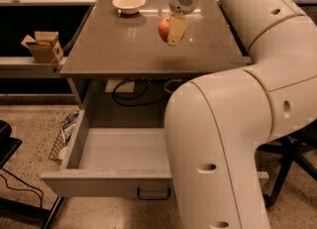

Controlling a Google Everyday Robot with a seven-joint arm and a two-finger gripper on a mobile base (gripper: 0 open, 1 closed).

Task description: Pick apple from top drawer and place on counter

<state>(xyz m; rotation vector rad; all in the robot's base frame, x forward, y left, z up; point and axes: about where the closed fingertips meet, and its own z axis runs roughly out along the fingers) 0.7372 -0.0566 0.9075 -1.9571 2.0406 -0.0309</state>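
Observation:
The red-orange apple (164, 28) is held in my gripper (171, 30), whose cream fingers (176, 30) are shut on it, hanging above the middle of the brown-grey counter (119, 44). A faint shadow lies on the counter below it. The top drawer (106, 181) stands pulled fully open below the counter, its grey inside bare, with a small dark handle (153, 194) on the front panel. My arm covers the drawer's right part.
A white shallow bowl (129, 3) sits at the counter's far edge. A small cardboard box (43, 46) stands on a ledge to the left. Black cables (133, 91) hang under the counter. A dark chair base (287, 173) is at the right.

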